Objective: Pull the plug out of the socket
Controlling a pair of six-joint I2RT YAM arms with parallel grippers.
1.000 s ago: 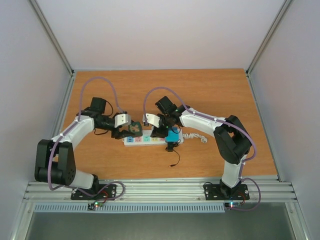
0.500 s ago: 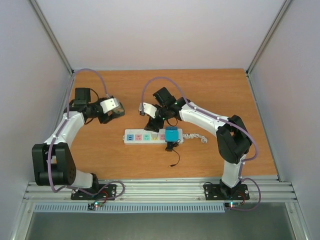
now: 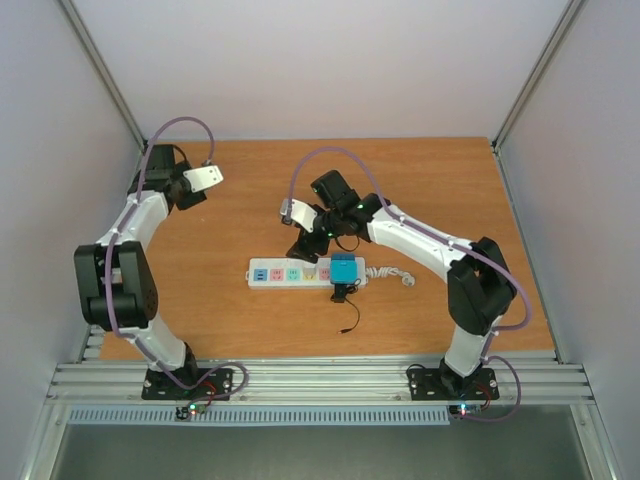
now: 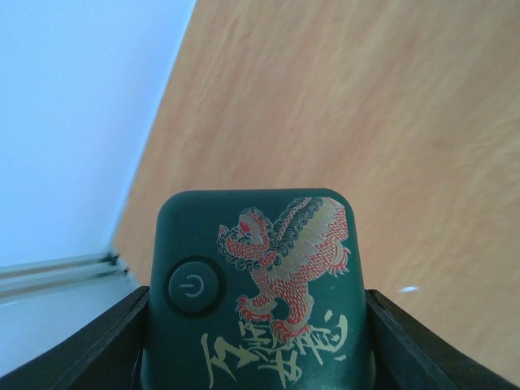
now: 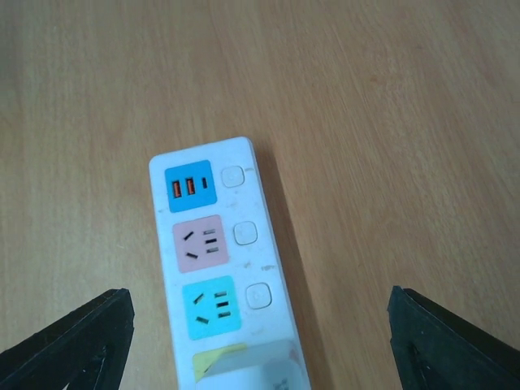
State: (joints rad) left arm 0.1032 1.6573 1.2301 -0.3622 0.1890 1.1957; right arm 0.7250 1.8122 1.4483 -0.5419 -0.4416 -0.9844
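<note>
Noted left gripper (image 3: 207, 178) at far back-left of table (image 3: 420, 190), well apart from the power strip (image 3: 290, 274), jaws pinching a dark green plug (image 4: 260, 284) with a lion print and a power button. Logged power strip lying flat near table centre, curly white cord (image 3: 390, 273) at its right end. Observed a blue plug (image 3: 343, 268) seated in the strip's right part, black cable (image 3: 350, 310) trailing toward the near edge. Recorded right gripper (image 5: 258, 301) hovering over the strip's left outlets, jaws spread wide, touching nothing.
</note>
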